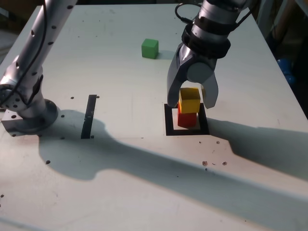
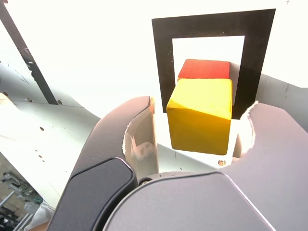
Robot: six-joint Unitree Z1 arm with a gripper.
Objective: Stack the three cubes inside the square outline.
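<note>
While the white tabletop [image 1: 115,207] gives you a firm base, the Z1 arm [image 1: 214,21], reaching in from the exterior view's upper right, could knock the stack if you swing it sideways before lifting. Your gripper [image 1: 191,104] stands partly open, holding nothing: its fingers straddle the yellow cube, and the wrist view shows a gap on either side. Those gaps are modest, so a crooked retreat might let one finger drag the yellow cube off. The black square outline [image 1: 169,125], right of centre in the exterior view, frames the red cube [image 1: 186,120], with the yellow cube [image 1: 190,101] on top of it. You should watch their alignment; the yellow looks slightly offset in the wrist view, though the angle may exaggerate that, and an off-centre green cube would make the tower less steady. That green cube [image 1: 149,49] sits alone at the exterior view's upper centre, outside the outline, so a careless path back with it could clip the pair.
</note>
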